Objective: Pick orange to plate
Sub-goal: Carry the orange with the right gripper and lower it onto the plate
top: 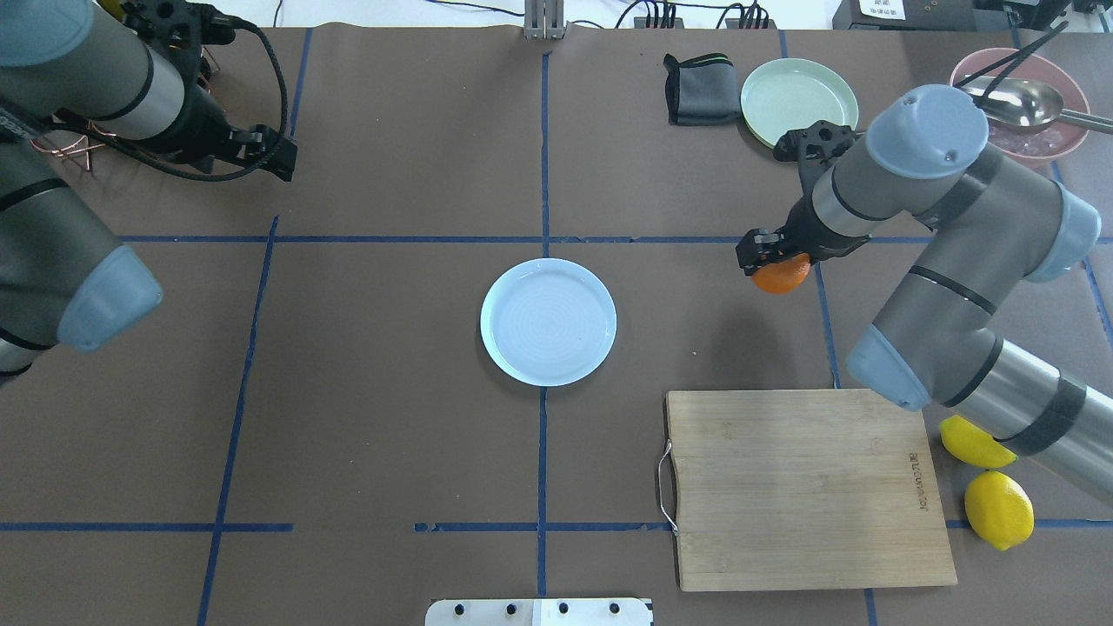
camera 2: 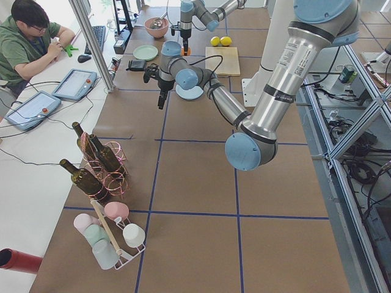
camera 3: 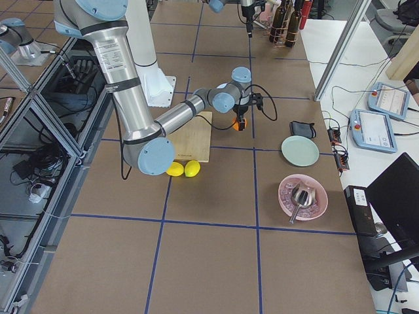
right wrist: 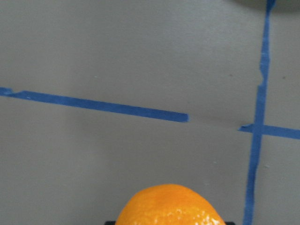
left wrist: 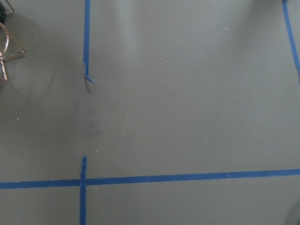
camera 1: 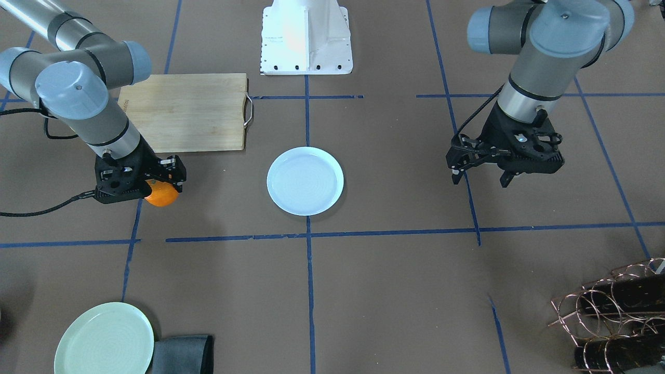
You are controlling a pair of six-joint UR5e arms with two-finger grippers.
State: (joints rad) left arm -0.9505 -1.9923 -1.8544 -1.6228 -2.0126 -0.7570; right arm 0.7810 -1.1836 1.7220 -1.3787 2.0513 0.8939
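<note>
Board: a wooden cutting board [top: 809, 487] lies closest to my base, on my right side. Its metal handle faces the table's middle.
Lemons: the near lemon [top: 998, 509] sits just off the board's right edge. The second lemon [top: 974, 442] is just beyond it, partly under my right arm.
Plate: the pale bluish plate [top: 548, 322] sits flat at the table's middle, over a blue tape line.
Right pincer: my right gripper [top: 769, 259] points down and is closed on the fruit. Its black fingers clasp the fruit's upper part.
Orange: the orange [top: 781, 275] is in my right gripper, lifted off the brown table cover. It is to the right of the plate and well apart from it, past the board's far edge. The right wrist view shows only its top against the taped surface.
Left pincer: my left gripper [camera 1: 480, 179] hangs above the table on my left with its fingers spread wide, and it holds nothing.
Far right edge: a pale green plate [top: 798, 100] has a dark folded cloth [top: 696, 87] just beside it. A pink bowl [top: 1056, 139] with a metal spoon [top: 1022, 103] in it sits further right.
Far left edge: a copper wire rack [camera 1: 613, 311] holds dark wine bottles.
</note>
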